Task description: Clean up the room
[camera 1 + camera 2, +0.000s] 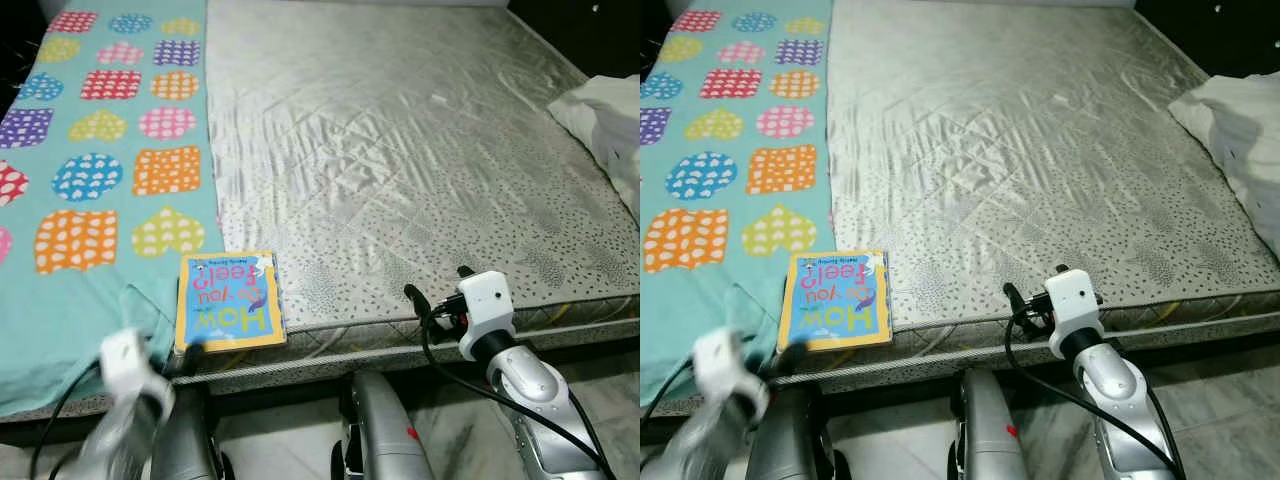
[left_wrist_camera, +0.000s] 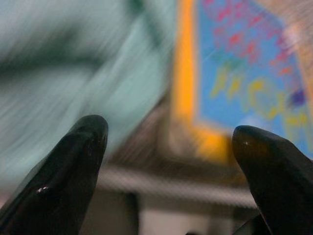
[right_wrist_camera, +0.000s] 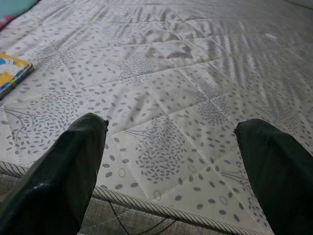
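Two grippers spread wide — left gripper (image 2: 166,147) just before the book (image 1: 229,300), right gripper (image 3: 171,147) over the mattress (image 1: 400,150).

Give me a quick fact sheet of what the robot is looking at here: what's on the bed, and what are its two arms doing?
Place: mattress, robot standing at its near edge
Cover: teal sheet with hearts on the robot's left side
Item to tidy: children's book, flat at the near edge
Other: white pillow at the right
Left gripper: blurred, fingers open, just short of the book
Right gripper: fingers open over the bare mattress
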You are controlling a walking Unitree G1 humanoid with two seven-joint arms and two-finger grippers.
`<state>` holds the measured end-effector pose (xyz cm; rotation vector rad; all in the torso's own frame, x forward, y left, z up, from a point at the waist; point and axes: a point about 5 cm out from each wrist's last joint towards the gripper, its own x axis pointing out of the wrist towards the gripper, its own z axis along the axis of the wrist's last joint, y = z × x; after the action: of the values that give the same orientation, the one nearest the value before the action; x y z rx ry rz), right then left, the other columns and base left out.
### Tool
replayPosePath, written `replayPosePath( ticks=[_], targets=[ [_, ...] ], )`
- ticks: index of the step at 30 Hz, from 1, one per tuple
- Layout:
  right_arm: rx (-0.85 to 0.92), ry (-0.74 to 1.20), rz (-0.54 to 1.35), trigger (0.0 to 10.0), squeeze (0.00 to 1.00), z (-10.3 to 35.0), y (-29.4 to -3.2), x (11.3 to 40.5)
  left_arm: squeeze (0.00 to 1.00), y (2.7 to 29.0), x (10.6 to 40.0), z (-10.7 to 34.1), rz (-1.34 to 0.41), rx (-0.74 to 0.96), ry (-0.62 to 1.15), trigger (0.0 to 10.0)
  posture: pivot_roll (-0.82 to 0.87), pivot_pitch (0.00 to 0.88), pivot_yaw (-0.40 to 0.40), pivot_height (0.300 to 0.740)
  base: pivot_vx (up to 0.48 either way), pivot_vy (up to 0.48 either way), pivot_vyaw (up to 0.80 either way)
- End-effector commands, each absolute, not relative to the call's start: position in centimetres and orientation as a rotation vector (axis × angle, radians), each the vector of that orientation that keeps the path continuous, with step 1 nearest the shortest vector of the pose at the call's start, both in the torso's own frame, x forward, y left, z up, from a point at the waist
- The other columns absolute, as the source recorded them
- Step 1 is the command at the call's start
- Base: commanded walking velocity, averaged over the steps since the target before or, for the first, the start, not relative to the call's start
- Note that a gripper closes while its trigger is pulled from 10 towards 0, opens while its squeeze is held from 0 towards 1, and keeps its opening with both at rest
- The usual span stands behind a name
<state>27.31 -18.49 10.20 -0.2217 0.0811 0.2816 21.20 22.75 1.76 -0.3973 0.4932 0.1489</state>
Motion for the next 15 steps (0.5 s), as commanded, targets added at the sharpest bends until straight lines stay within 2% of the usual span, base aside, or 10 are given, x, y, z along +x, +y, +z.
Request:
replayPosePath(
  ticks=[1,3,5,7,9,15],
  targets=[
    [-0.219,0.080,0.273,10.0,0.00,10.4,-18.8,27.5,0.00,22.8,20.7,2.4,0.162,-0.359,0.476,10.0,-0.15,0.160,-0.096,0.563,0.000,0.000,0.00],
    [-0.217,0.075,0.276,10.0,0.00,10.5,-18.6,27.8,0.00,22.9,20.8,4.2,0.169,-0.316,0.366,10.0,-0.14,0.158,-0.096,0.563,0.000,0.000,0.00],
    [-0.215,0.068,0.281,10.0,0.00,10.6,-18.3,28.1,0.00,22.3,23.1,7.2,0.136,-0.289,0.191,10.0,-0.13,0.147,-0.104,0.563,0.000,0.000,0.00],
    [-0.215,0.061,0.284,10.0,0.00,10.7,-18.1,28.1,0.00,21.2,25.5,9.1,0.077,-0.299,0.117,10.0,-0.14,0.142,-0.104,0.563,0.000,0.000,0.00],
    [-0.216,0.058,0.275,10.0,0.00,10.8,-18.2,28.1,0.00,20.8,26.7,9.3,0.073,-0.348,0.119,10.0,-0.14,0.139,-0.100,0.563,0.000,0.000,0.00],
    [-0.215,0.053,0.265,10.0,0.00,10.9,-18.1,28.1,0.00,20.2,27.9,7.4,0.043,-0.436,0.204,10.0,-0.16,0.141,-0.099,0.563,0.000,0.000,0.00]
  ],
)
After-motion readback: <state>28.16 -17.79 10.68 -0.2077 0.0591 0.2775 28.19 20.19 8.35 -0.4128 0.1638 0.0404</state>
